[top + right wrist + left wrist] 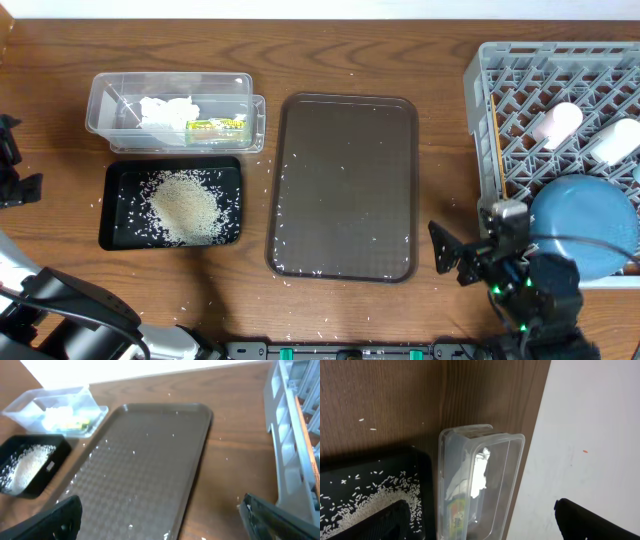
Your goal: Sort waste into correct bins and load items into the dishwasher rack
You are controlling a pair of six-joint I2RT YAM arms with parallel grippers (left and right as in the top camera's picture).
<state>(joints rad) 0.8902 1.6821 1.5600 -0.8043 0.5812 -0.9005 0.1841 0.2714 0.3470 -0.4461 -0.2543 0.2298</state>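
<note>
The clear tub [170, 80] holds the crumpled white tissue [165, 108] and the green-yellow wrapper [216, 125]. The black tray [110, 205] in front of it holds a pile of rice [185, 205]. The grey rack [482, 110] at the right holds a pink cup [556, 122], a white cup [612, 143] and the big blue dish [585, 225]. My right gripper [455, 255] is open and empty beside the rack's front left corner. My left gripper [10, 165] is open and empty at the far left edge. The left wrist view shows the tub [512, 460], tissue [480, 472] and wrapper [459, 510].
The brown serving tray [345, 185] lies in the middle with scattered rice grains on it; it fills the right wrist view [145, 460]. Loose grains dot the table round both trays. The table's far edge runs behind the tub.
</note>
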